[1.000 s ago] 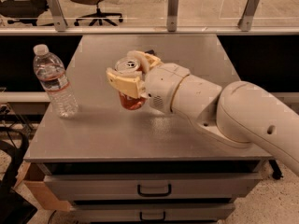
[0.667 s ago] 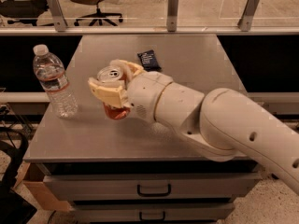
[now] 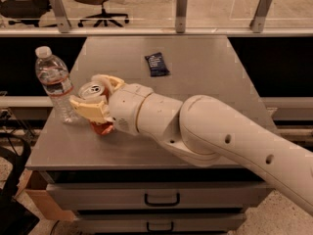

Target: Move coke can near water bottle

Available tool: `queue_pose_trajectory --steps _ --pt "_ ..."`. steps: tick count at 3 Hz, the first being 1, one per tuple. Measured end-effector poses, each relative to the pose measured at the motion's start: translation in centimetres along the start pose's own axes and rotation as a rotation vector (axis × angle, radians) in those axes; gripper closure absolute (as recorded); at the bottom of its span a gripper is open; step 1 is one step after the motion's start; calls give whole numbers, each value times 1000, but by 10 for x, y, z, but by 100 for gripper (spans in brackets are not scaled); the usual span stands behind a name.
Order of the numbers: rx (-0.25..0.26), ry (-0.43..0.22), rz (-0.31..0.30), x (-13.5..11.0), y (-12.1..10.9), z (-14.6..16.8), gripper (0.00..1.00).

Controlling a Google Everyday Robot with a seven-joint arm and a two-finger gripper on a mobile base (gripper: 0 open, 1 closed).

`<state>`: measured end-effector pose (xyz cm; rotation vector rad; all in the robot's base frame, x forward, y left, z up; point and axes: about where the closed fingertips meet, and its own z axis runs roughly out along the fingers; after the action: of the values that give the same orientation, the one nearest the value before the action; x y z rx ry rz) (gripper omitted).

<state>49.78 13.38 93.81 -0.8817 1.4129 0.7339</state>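
Note:
The water bottle stands upright at the left edge of the grey table, clear with a white cap. My gripper is just right of it, its tan fingers closed around the coke can, a red can with a silver top. The can is held a little above the table surface, a short gap from the bottle's base. My white arm reaches in from the lower right and hides part of the can.
A dark blue snack packet lies flat at the back centre of the table. A rail with posts runs behind the table. Drawers with handles sit below the front edge. A cardboard box is at lower left.
My gripper has carried the coke can leftward across the table, from near the middle to close beside the water bottle. The snack packet, hidden before by the arm, now shows.

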Motion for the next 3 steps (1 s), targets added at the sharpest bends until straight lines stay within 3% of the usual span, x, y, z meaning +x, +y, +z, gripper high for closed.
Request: queue_pose_trajectory --steps 1,2,3 --pt "-67 13 4 7 11 20 100" --pt "-72 13 2 7 14 22 82" --pt "-76 13 0 6 16 23 58"
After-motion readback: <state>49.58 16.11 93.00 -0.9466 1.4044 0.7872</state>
